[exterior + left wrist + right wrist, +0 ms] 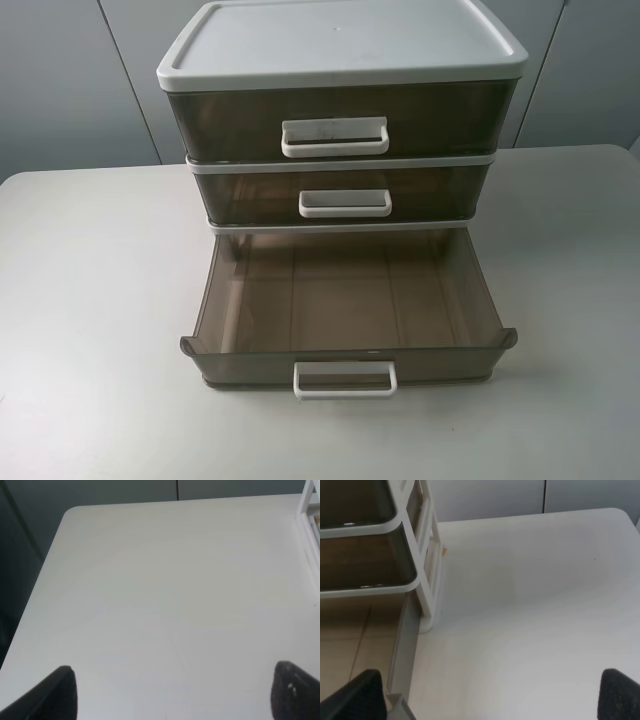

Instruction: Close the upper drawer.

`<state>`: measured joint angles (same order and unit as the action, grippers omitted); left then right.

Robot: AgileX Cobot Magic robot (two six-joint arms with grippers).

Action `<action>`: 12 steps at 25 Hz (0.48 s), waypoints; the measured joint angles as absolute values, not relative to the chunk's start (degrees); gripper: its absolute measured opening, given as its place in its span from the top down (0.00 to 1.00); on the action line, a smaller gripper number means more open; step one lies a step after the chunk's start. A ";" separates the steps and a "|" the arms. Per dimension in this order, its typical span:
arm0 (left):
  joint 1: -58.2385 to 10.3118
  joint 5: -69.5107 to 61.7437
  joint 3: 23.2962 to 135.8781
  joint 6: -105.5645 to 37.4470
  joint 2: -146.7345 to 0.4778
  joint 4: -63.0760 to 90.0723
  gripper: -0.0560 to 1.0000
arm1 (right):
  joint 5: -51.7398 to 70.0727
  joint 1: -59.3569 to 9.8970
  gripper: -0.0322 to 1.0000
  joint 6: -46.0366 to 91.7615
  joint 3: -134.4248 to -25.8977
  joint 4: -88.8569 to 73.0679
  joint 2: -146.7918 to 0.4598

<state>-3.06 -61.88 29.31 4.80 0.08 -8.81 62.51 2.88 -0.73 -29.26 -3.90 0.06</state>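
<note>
Approach step: upper drawer (340,120) sits shut atop the cabinet (340,40) (bottom one fully out), left gripper (172,692) and right gripper (492,695) both spread, empty; it needs no front push.

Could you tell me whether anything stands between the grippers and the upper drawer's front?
Nothing blocks the upper drawer itself, and its handle is clear. The bottom drawer, though, is pulled out below it, so a low frontal approach would likely meet it.
</note>
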 joint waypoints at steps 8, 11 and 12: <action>-3.06 -61.88 29.31 4.57 0.08 -8.81 0.24 | 62.51 2.88 0.35 -0.49 -29.26 -3.90 0.06; -3.06 -61.88 29.31 4.57 0.08 -8.81 0.24 | 62.51 2.88 0.35 -0.49 -29.26 -3.90 0.06; -3.06 -61.88 29.31 4.57 0.08 -8.81 0.24 | 62.51 2.88 0.35 -0.49 -29.26 -3.90 0.06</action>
<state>-3.06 -61.88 29.31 4.57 0.08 -8.81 62.51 2.88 -0.49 -29.26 -3.90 0.06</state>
